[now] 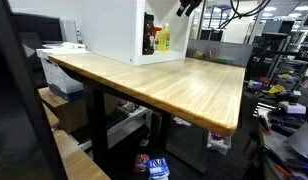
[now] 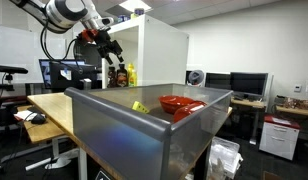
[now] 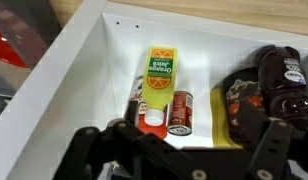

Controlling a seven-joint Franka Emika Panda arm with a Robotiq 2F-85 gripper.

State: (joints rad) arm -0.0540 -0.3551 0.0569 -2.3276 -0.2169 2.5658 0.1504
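Note:
My gripper (image 3: 184, 138) hangs open with nothing between its fingers, just in front of and above an open white cabinet (image 3: 99, 55). Inside lie a yellow orange-juice bottle (image 3: 160, 72), a red can (image 3: 181, 112) beside it, and a dark bottle (image 3: 279, 72) on the right over something yellow (image 3: 226, 130). In both exterior views the gripper (image 1: 187, 7) (image 2: 106, 46) is in the air near the cabinet's (image 1: 109, 30) (image 2: 162, 55) open side, above the yellow bottle (image 1: 162, 40) (image 2: 131, 74). It touches nothing.
The cabinet stands at the back of a wooden table (image 1: 179, 85). A grey bin (image 2: 134, 135) holds a red bowl (image 2: 180, 103) and a small yellow item (image 2: 140, 106). Monitors, desks and lab clutter surround the table.

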